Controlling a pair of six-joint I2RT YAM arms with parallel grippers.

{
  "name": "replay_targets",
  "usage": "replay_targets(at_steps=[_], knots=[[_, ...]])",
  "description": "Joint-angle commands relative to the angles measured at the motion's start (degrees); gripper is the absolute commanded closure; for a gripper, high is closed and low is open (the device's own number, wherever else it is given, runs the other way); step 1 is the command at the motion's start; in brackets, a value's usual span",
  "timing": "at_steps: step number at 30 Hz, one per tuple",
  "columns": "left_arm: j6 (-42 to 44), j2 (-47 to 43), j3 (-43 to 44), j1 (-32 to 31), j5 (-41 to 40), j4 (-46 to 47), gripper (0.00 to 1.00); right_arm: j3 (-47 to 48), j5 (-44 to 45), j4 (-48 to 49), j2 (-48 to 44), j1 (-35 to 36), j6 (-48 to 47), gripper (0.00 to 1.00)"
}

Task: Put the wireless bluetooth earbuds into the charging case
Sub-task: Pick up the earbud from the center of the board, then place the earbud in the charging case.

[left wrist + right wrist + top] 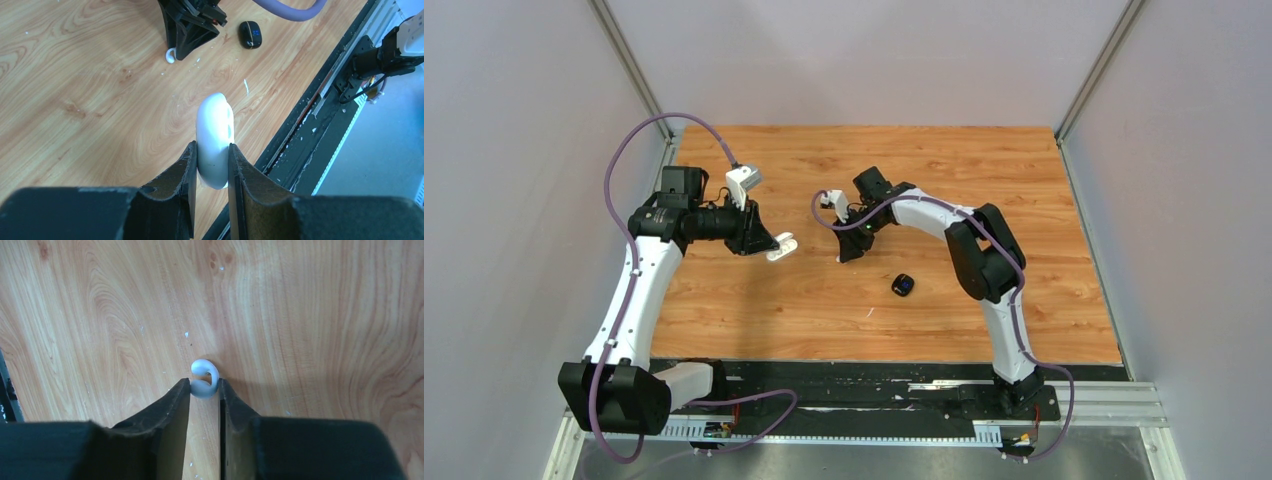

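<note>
I see the left gripper (pixel 212 146) clamped on the white case (pixel 215 117). Right gripper (pixel 204 383) straddles a white earbud (pixel 205 376) on the table (pixel 325 315); can't tell if it's pinched.

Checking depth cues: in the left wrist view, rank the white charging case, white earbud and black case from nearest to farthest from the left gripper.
1. white charging case: clamped in the left gripper itself.
2. white earbud: on the table ahead, toward the left.
3. black case: on the table beyond it, to the right.
</note>
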Motion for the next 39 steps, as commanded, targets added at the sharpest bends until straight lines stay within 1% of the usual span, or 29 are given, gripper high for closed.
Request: replay_targets(at_steps=[1,3,6,7,10,15,18,21,24,27,33,39], knots=[[0.2,-0.1,0.2,0.6,1.8,0.6,1.00,-0.5,1.5,0.8,0.4,0.4,-1.6,0.81],[0.2,-0.2,0.0,0.6,1.8,0.7,1.00,-0.2,0.9,0.7,0.2,0.4,-1.8,0.86],[0.0,-0.3,-0.3,0.6,1.9,0.9,1.00,0.5,-0.6,0.4,0.1,0.3,-2.4,0.96],[-0.1,-0.4,-0.4,0.6,1.9,0.9,1.00,0.9,-0.8,0.3,0.3,0.3,-2.2,0.98],[-0.1,-0.5,-0.4,0.6,1.8,0.9,1.00,1.7,-0.9,0.0,0.5,0.3,-1.6,1.00],[0.0,-0.5,-0.4,0.6,1.7,0.6,1.00,1.9,-1.6,0.0,0.2,0.3,-2.2,1.00],[0.0,-0.4,-0.3,0.6,1.9,0.6,1.00,1.1,-3.2,0.4,-2.0,0.2,-3.1,1.00],[-0.4,0.0,-0.4,0.6,2.4,0.6,1.00,-3.4,-8.1,4.4,-7.7,-0.5,-4.4,1.00],[-0.6,1.0,-0.3,0.6,2.7,0.6,1.00,-10.0,-12.3,10.9,-16.4,-0.8,-7.2,1.00],[-0.2,3.1,1.0,0.6,3.4,0.3,1.00,-14.4,-15.6,14.0,-23.2,-0.8,-9.4,1.00],[0.3,7.9,3.9,-0.5,3.5,2.6,1.00,-16.0,-19.7,15.9,-32.6,-0.7,-11.6,1.00],[-2.2,11.6,6.8,-4.9,4.1,6.7,1.00,-17.4,-18.0,25.5,-38.9,1.8,-10.5,1.00]])
